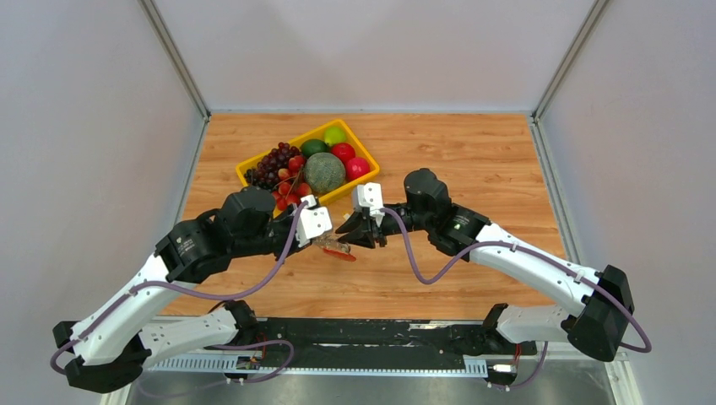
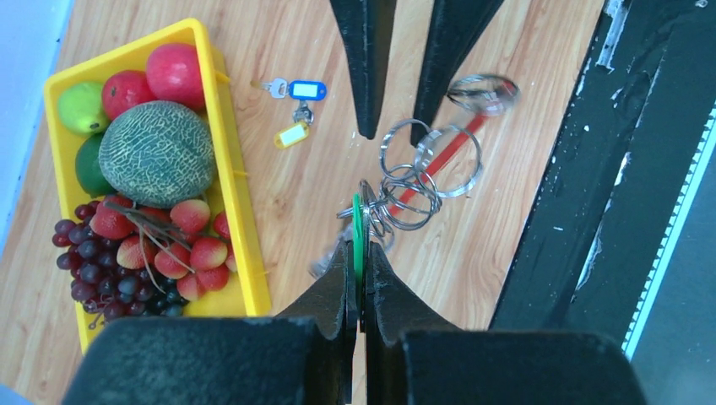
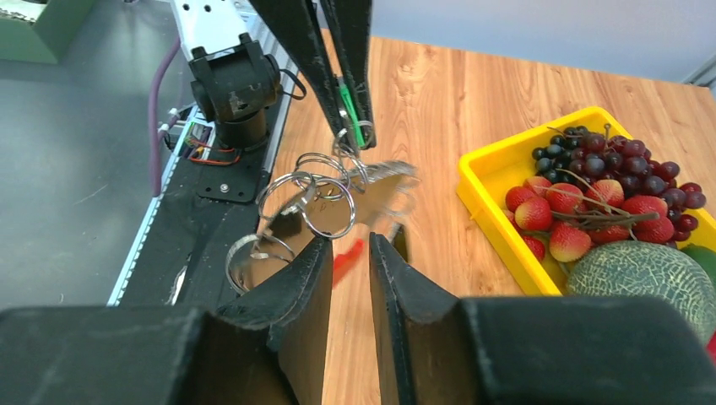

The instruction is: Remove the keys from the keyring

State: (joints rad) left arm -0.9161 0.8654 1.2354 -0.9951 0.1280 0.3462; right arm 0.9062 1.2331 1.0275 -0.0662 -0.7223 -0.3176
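Observation:
My left gripper point(image 2: 357, 246) is shut on a thin green tag point(image 2: 357, 221) and holds a hanging bunch above the table. The bunch is several linked silver rings point(image 2: 415, 179), a blurred silver key point(image 3: 385, 179) and the red keyring point(image 2: 446, 157). In the top view the red keyring point(image 1: 340, 251) hangs between both grippers. My right gripper point(image 3: 349, 245) is open, its tips right at the rings point(image 3: 311, 199), one finger touching a ring. The red keyring point(image 3: 346, 257) shows through the gap between its jaws. The left gripper's fingers point(image 3: 325, 67) and the green tag point(image 3: 350, 116) show at the top of the right wrist view.
A yellow tray point(image 1: 250, 165) with a melon, grapes, strawberries and other fruit stands just behind the grippers. A second small key set with blue and yellow tags point(image 2: 295, 91) lies on the wood near the tray. The black base rail point(image 2: 591, 169) runs along the table's near edge.

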